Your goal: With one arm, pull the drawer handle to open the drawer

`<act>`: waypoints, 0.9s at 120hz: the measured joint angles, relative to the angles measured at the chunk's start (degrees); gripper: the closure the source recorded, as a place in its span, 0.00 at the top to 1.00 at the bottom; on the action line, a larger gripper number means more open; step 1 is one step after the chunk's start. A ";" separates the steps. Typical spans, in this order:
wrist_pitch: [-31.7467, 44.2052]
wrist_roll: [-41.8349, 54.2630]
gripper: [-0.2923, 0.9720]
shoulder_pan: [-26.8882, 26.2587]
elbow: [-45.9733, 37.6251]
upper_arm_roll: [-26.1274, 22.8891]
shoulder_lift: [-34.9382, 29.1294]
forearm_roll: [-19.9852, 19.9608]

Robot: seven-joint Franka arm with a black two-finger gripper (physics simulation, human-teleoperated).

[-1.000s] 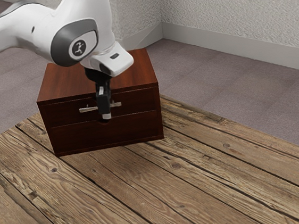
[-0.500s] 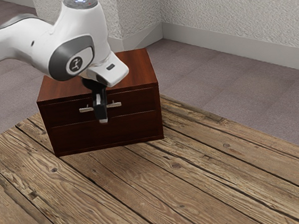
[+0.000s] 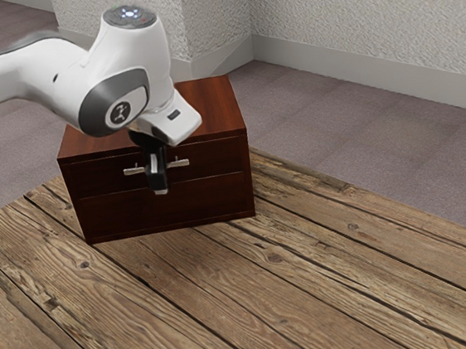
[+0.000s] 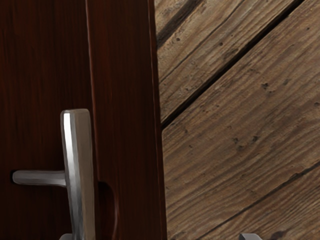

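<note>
— Downward, mostly. Since a second ago the white wrist housing of the arm point(image 3: 117, 87) has sunk closer to the chest top. The gripper point(image 3: 159, 177) has slid a touch toward the exterior view's left along the drawer handle point(image 3: 180, 163). Over the last half second it has hardly shifted.

— And the drawer itself?

— The upper drawer point(image 3: 210, 154) has not budged. Its front lies level with the lower drawer point(image 3: 179, 206), shut as before.

— Are the jaws closed on the bar?

— I cannot tell. The black gripper crosses the handle near its middle and covers it there, so whether the jaws are open or closed does not show.

— What is the handle like?

— It is a flat bar of brushed grey metal with squared ends, standing off the drawer front on a round post point(image 4: 35, 177). In the wrist view it catches a bright streak along its length and throws a soft shadow on the wood just beside it.

— And the chest?

— The chest point(image 3: 215, 106) is a small, sharp-edged box in dark reddish-brown wood, smooth and slightly glossy with faint straight grain. A thin seam parts the two drawer fronts. It stands on the table point(image 3: 304, 290) at its far edge, toward the exterior view's left.

— And the table?

— Rough, weathered planks, grey-brown, with knots, pits and dark grooves between the boards.

— What lies beyond it?

— Flat mauve-grey carpet point(image 3: 371, 131), a pale baseboard point(image 3: 377, 71) and a pebbly white wall point(image 3: 382, 23).
</note>
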 joint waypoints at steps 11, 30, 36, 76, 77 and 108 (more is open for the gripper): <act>0.24 -0.12 0.52 0.12 -0.13 0.01 0.00 -0.25; 0.16 -0.47 0.48 0.28 -0.16 0.01 -0.24 -1.33; 0.05 -0.60 0.48 0.19 -0.23 0.06 -0.33 -1.60; -0.70 -1.91 0.45 -0.42 -2.42 -0.70 -2.83 -2.09; -0.73 -1.95 0.45 -0.40 -2.51 -0.76 -2.91 -2.09; -1.21 -3.51 0.46 0.94 -5.27 -3.35 -5.27 -2.17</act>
